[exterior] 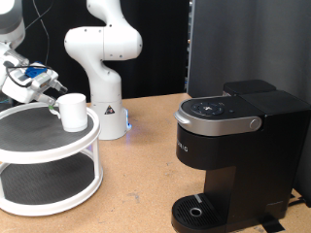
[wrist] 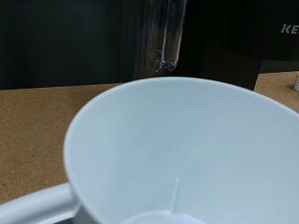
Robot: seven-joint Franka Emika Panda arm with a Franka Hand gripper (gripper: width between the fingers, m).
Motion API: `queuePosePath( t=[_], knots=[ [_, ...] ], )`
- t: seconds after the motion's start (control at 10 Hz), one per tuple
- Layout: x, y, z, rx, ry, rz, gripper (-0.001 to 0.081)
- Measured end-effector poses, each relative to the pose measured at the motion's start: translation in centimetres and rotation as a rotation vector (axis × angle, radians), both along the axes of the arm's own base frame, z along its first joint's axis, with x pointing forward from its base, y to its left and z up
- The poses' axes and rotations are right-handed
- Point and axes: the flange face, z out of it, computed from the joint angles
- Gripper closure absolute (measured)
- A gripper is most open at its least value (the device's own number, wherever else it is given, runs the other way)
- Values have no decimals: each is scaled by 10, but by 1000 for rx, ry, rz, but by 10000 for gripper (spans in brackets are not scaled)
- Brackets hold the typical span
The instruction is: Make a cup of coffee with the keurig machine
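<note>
Up on the top tier of a round white stand [exterior: 29, 126], we see the cup [exterior: 71, 110] right next to the hand [exterior: 41, 85]. The hand comes in from the exterior view's left, and its fingers reach the cup's near side. We cannot tell whether the hand is open or closed, since its fingertips blur against the cup. The wrist view is nearly filled by the cup's [wrist: 187, 149] wide white rim and smooth inside wall, so the cup sits just ahead of the hand. It is plain white and upright, with its handle out of that view.

Well apart from the hand, towards the exterior view's right, the keurig [exterior: 228, 155] stands on the brown surface [exterior: 146, 184]. It is black, with its grey lid down and a round drip tray [exterior: 199, 211] at its foot.
</note>
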Motion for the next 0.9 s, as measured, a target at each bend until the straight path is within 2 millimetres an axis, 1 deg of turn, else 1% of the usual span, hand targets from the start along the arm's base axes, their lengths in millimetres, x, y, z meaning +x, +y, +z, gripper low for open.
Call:
queuePosePath(
  t=[0.5, 0.9],
  knots=[
    [8, 3, -6, -12, 13, -4, 5],
    [8, 7, -18, -55, 20, -2, 5]
  ],
)
